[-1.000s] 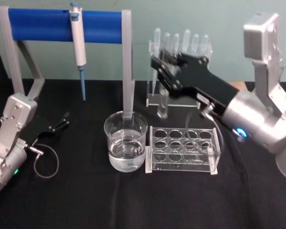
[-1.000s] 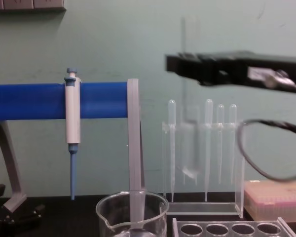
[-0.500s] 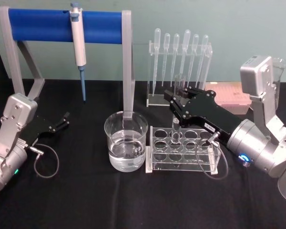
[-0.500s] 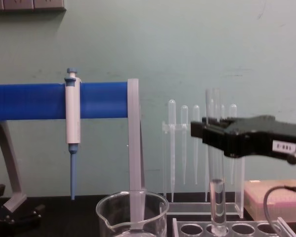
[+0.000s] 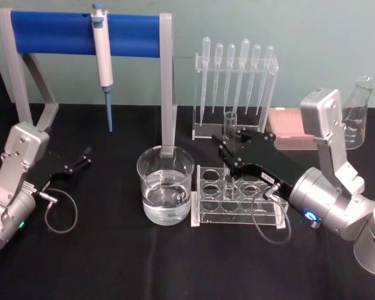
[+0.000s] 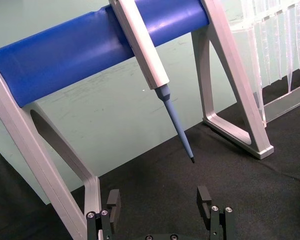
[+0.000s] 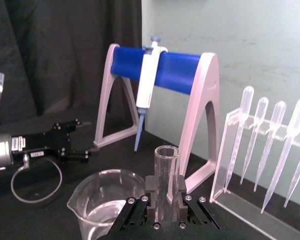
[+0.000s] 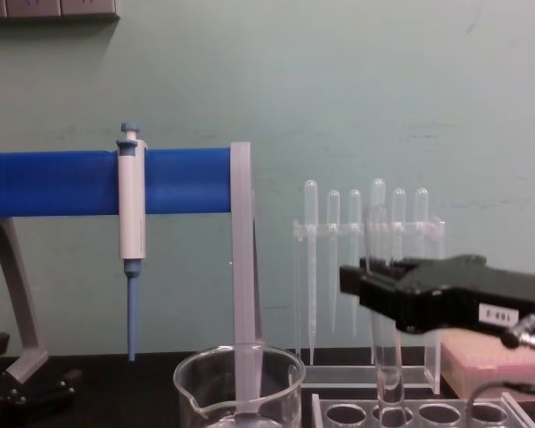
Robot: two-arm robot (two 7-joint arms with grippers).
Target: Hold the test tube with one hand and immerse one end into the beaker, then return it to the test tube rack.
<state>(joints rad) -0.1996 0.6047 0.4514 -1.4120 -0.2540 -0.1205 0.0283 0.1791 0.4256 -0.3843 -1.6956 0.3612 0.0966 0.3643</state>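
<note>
1. The right pincer is clamping 1 test tube upright, its lower end sitting in a hole of the clear tube rack.
2. 1 beaker holding water is standing on the black counter just beside the rack, apart from the tube.
3. The left pincer is resting idle near the counter's left side, fingers apart and holding nothing.
4. 6 pipettes are hanging in a stand behind; 1 pipettor is hanging on the blue bar.
</note>
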